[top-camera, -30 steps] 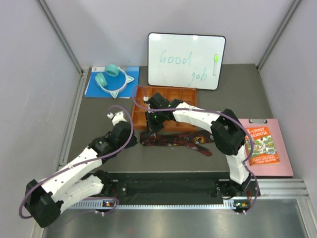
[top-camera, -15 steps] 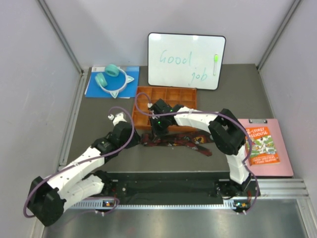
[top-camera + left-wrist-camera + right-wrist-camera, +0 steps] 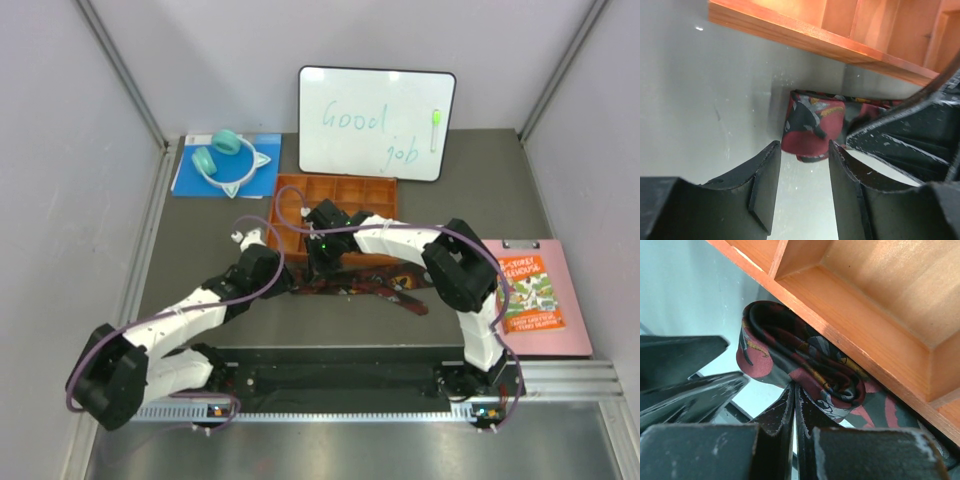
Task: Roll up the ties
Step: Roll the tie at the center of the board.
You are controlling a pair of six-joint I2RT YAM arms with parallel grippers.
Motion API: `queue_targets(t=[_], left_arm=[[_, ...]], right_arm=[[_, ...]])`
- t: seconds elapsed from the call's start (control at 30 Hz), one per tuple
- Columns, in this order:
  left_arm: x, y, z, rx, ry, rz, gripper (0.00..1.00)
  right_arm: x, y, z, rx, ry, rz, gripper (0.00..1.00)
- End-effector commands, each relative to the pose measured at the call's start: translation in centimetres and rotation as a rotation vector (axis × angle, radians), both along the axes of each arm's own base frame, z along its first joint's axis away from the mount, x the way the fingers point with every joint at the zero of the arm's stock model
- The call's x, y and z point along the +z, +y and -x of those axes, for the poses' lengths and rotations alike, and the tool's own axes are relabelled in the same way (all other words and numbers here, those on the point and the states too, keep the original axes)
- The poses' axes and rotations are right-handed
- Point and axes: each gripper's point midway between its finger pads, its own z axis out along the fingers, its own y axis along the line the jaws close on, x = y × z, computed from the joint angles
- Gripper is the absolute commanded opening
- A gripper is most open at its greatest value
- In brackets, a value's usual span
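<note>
While the right end effector (image 3: 794, 397) pinches the tie (image 3: 790, 360), the released left end effector (image 3: 804, 152) faces it.

In the left wrist view the upper frame is closed off by the near wall of the orange wooden compartment tray (image 3: 805, 37). The rolled end of the dark red patterned fabric tie (image 3: 812, 127) is lodged near that wall, and only a narrow strip of worktop is seen between them. Bare grey worktop (image 3: 705, 100) is offered left of the roll; the right is blocked by the right gripper (image 3: 862, 129). A gap is shown between the fingers of the left gripper (image 3: 804, 155), below the roll. In the top view, free worktop is found at centre left and upper right. The rear is occupied by a white whiteboard (image 3: 375, 120) and a blue sheet (image 3: 190, 182) carrying teal headphones (image 3: 207, 160), and the right edge by a pink clipboard (image 3: 575, 300).
</note>
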Motion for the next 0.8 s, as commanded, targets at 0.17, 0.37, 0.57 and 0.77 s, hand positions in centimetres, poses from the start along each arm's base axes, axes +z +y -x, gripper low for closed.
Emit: queue_targets(t=[0.17,0.37,0.57,0.77], left_arm=[[-0.7,-1.8,-1.8,-0.062,-0.068,0.047,0.50],[-1.9,-1.4,-1.8,-0.049,-0.046,0.022,0.52],[-2.5,-1.8,-0.9,-0.081,-0.006,0.037,0.52],[-3.4,-1.9,-0.2,-0.082,0.028,0.050,0.47]], right_arm=[[2.5,0.0,-1.0,0.001,-0.069,-0.049,0.00],[2.5,0.0,-1.1,0.002,-0.069,-0.050,0.00],[2.3,0.0,-1.2,0.001,-0.068,-0.047,0.00],[1.8,-0.1,-1.1,0.001,-0.062,-0.038,0.00]])
